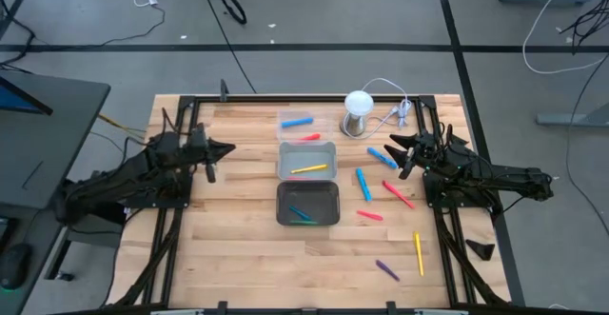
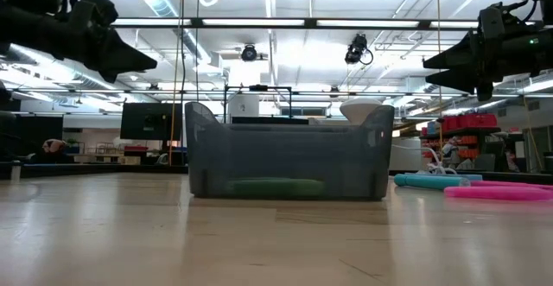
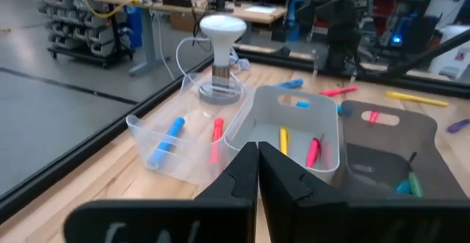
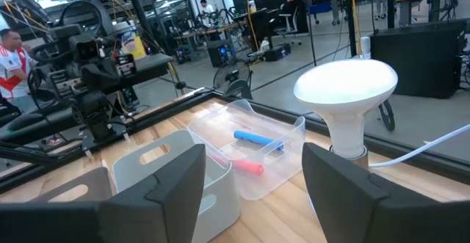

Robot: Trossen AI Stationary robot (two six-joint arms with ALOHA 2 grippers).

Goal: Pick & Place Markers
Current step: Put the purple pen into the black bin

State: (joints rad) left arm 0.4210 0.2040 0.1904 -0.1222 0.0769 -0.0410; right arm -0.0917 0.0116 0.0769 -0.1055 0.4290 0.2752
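Observation:
Loose markers lie flat on the wood at the table's right: a blue one (image 1: 363, 184), a pink one (image 1: 398, 193), another pink (image 1: 369, 215), a yellow one (image 1: 418, 253) and a purple one (image 1: 386, 269). More markers lie in three trays at the middle. The clear tray (image 1: 297, 125) holds a blue and a red one. The light grey tray (image 1: 306, 161) holds a yellow one (image 3: 283, 139) and a pink one. The dark tray (image 1: 307, 204) holds green and blue ones. My left gripper (image 1: 226, 148) hovers shut left of the trays. My right gripper (image 1: 392, 153) hovers open, right of them, holding nothing.
A white-domed lamp on a metal base (image 1: 358, 112) stands at the far middle, its white cord running toward the right arm. A blue marker (image 1: 383, 156) lies just below my right gripper. A black frame (image 1: 190, 98) borders the table. Bare wood lies at the near left.

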